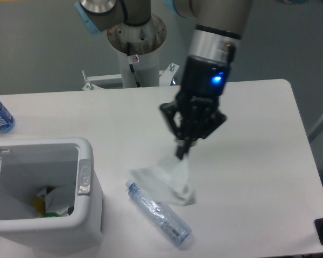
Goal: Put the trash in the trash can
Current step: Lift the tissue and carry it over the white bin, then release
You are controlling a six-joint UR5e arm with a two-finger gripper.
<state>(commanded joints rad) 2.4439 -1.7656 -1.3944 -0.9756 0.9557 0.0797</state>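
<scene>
The claw [181, 152] is closed on the upper corner of the crumpled white wrapper [167, 180], which hangs below it clear of the worktop [258, 161], its lower folds draped in front of the clear plastic bottle [159, 214]. The wrapper sags and fans out under its own weight, so it looks very light, soft and shapeless; a pinch on a bunched fold, as here, seems the sensible hold, though a thin film may slip out if only a single layer is caught. How much material sits between the fingers is hard to tell from this view.

The bottle lies on its side on the worktop, cap end toward the trash can [89, 215], just right of it. It appears empty, light and crinkly, likely to give under pressure and to roll; a grasp across the middle of the body, square to its length, would probably hold best. The trash can stands at the lower left with its top open and some scraps already inside.
</scene>
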